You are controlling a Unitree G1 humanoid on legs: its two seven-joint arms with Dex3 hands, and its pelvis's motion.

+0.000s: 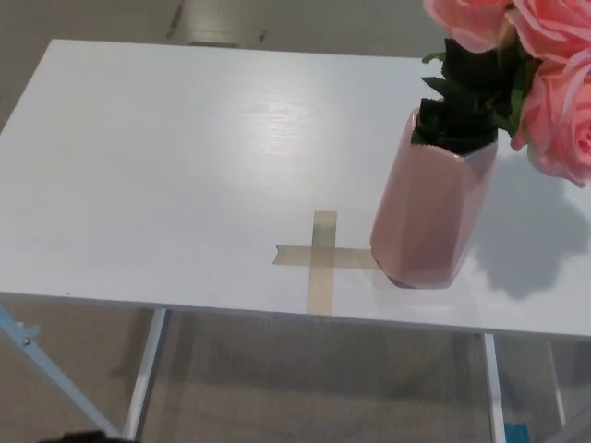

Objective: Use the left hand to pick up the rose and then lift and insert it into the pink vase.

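Fingers of neither hand showed anywhere in the head view, so whether they were released, clenched or grasping could not be told. Going from left to right: at about eight o'clock, under the near edge of the white table, a pale metal leg slanted down toward the floor. Just below the middle of the picture, toward six o'clock, a cross of tan tape lay flat on the tabletop. Its right arm ran up to the foot of the pink vase, which stood at about three o'clock, touching the tape. Dark green leaves filled the mouth of the vase. Pink roses spread above them at about two o'clock, cut by the top and right edges. Right of the vase its shadow lay on the table.
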